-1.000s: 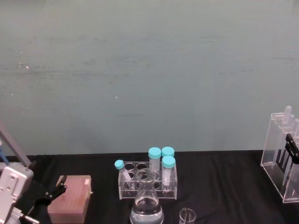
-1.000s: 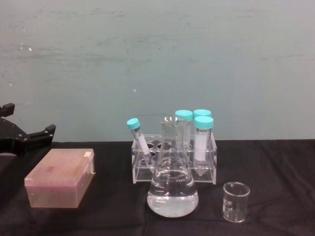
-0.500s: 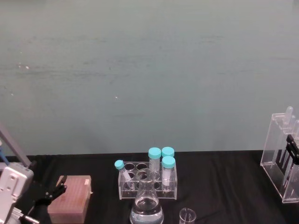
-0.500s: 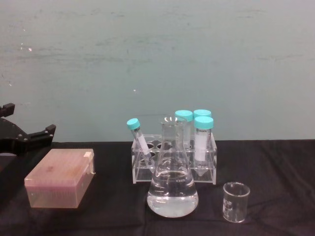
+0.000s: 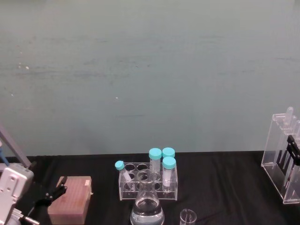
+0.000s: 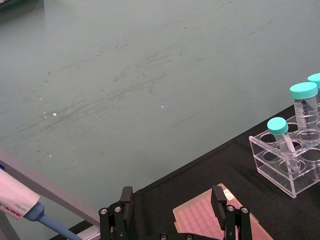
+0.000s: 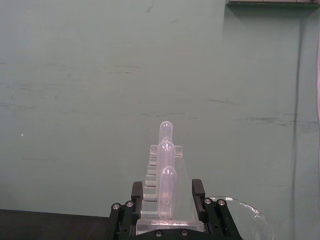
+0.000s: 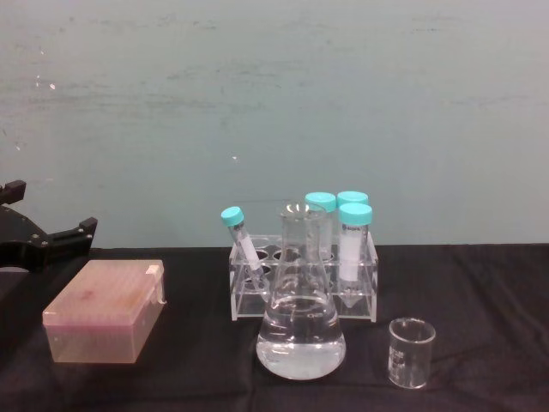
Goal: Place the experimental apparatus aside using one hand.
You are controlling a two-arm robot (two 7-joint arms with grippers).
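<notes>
The right pincer [image 7: 167,187] gripped the tall clear acrylic pipette rack [image 7: 167,159] between its fingers. Well to its left stood the glass conical flask [image 8: 301,330] and the small glass beaker [image 8: 411,353]. The left pincer [image 6: 172,193] hung open, idle.

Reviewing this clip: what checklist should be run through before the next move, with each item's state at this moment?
1. Pipette rack upright at the table's right side: ok.
2. Right gripper at the pipette rack, firm hold on it: cannot tell.
3. Left gripper open, above the pink tip box, away from the glassware: ok.
4. Conical flask upright, with clear liquid in it: ok.
5. Beaker upright, to the flask's right and apart from it: ok.
6. Gap between the flask and the tube rack behind it: cannot tell.
</notes>
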